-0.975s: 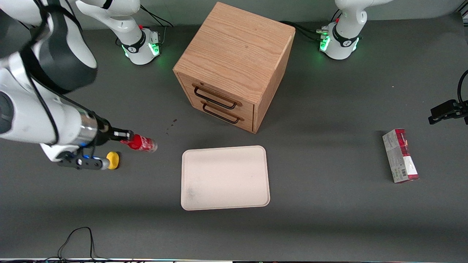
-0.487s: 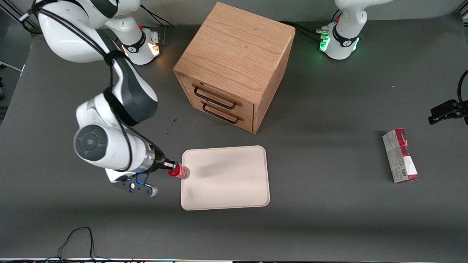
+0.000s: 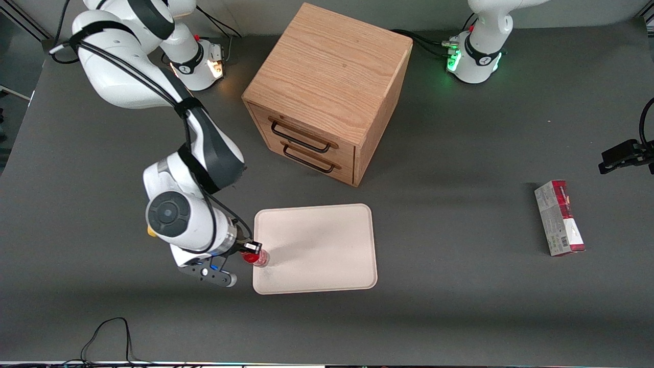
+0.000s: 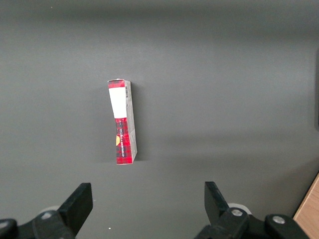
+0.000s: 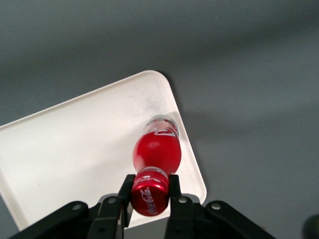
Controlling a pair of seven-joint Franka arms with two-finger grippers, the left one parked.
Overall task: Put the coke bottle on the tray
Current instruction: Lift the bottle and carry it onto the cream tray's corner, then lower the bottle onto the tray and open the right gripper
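My gripper [image 3: 251, 250] is shut on the red cap of the coke bottle [image 3: 257, 257], a small red bottle with white lettering. It holds the bottle upright over the tray's [image 3: 327, 240] edge nearest the working arm. In the right wrist view the fingers clamp the cap [image 5: 148, 195] from both sides and the bottle [image 5: 157, 149] hangs over the pale cream tray [image 5: 75, 149], close to its rim. Whether the bottle's base touches the tray I cannot tell.
A wooden drawer cabinet [image 3: 327, 92] stands farther from the front camera than the tray. A red-and-grey carton [image 3: 559, 218] lies toward the parked arm's end, also in the left wrist view [image 4: 122, 122]. A yellow lump [image 3: 150, 231] peeks out beside my arm.
My gripper has carried the bottle from beside the yellow lump across the table to the tray's edge and has turned it from slanted to upright.
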